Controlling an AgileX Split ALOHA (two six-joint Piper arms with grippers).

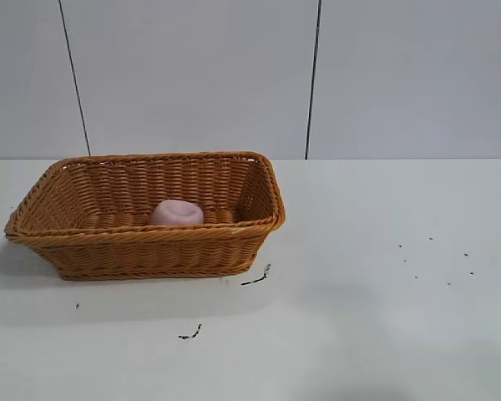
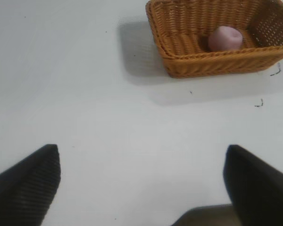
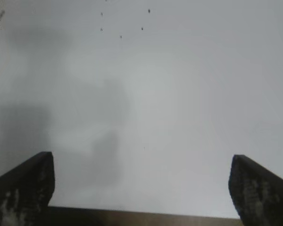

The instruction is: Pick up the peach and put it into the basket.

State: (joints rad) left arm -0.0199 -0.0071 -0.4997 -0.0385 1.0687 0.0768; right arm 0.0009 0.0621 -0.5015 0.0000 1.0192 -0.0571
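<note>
The pale pink peach (image 1: 176, 213) lies inside the orange-brown wicker basket (image 1: 142, 242) on the left half of the white table. Both also show in the left wrist view, the peach (image 2: 225, 38) on the floor of the basket (image 2: 203, 61). My left gripper (image 2: 141, 155) is open and empty over bare table, well away from the basket. My right gripper (image 3: 140, 162) is open and empty over bare table, with no task object in its view. Neither arm shows in the exterior view.
Small dark specks and scraps lie on the table: two near the basket's front corner (image 1: 257, 276) (image 1: 190, 333) and several dots at the right (image 1: 438, 259). A grey panelled wall (image 1: 234, 75) stands behind the table.
</note>
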